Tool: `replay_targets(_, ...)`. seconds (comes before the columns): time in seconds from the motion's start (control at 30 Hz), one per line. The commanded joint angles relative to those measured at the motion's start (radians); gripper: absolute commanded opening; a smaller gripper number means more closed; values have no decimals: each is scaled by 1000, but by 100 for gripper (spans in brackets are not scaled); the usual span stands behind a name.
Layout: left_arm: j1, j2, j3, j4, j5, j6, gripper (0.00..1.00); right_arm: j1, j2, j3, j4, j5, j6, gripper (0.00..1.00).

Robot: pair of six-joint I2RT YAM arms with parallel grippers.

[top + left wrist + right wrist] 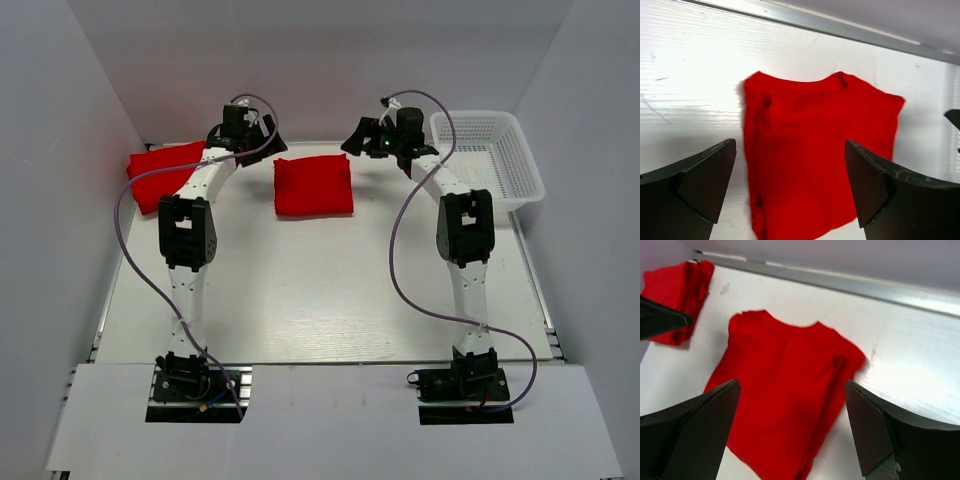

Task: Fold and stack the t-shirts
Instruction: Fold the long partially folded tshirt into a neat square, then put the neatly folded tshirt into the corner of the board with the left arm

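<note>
A folded red t-shirt [313, 186] lies flat at the back middle of the white table; it also shows as the t-shirt [815, 155] in the left wrist view and the t-shirt [785, 400] in the right wrist view. A second folded red t-shirt [160, 172] lies at the back left, partly behind the left arm, and appears as the t-shirt [675, 295] in the right wrist view. My left gripper [268, 143] [790, 190] hovers open just left of the middle shirt. At that shirt's right, my right gripper [356, 138] [790, 430] is open too. Neither holds any cloth.
A white plastic lattice basket [490, 155] stands at the back right corner, close behind the right arm. White walls enclose the table on three sides, and a metal rail [840, 282] runs along the back edge.
</note>
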Motion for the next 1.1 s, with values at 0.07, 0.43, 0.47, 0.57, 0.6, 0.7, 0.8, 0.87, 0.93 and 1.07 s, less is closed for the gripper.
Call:
replay_targets(0.07, -2, -22, -2, -104, -13, 183, 100, -5, -143, -121, -51, 2, -69, 90)
replay_targets(0.43, -22, 6, -94, -140, -18, 270, 100, 0, -355, -373, -118, 83, -171, 90)
replay_targets(0.47, -22, 17, -78, -140, -27, 270, 100, 1, -379, -415, -115, 93, -169, 90)
replay_targets(0.57, -22, 63, -49, -140, 6, 270, 100, 0, -425, -468, -112, 105, -180, 90)
replay_targets(0.6, -31, 72, -49, -140, 17, 270, 100, -2, -431, -482, -111, 116, -182, 90)
replay_targets(0.7, -40, 98, -49, -114, 27, 270, 97, -2, -464, -526, -134, 117, -192, 90)
replay_targets(0.8, -49, 121, -38, -114, 36, 270, 96, -2, -494, -570, -135, 137, -200, 90)
replay_targets(0.87, -59, 121, -38, -103, 36, 282, 90, -5, -517, -587, -137, 159, -203, 90)
replay_targets(0.93, -68, 152, -28, -103, 14, 296, 85, -3, -536, -620, -135, 172, -200, 90)
replay_targets(1.07, -101, 207, 29, -163, -50, 311, 72, -5, -588, -669, -132, 209, -200, 90)
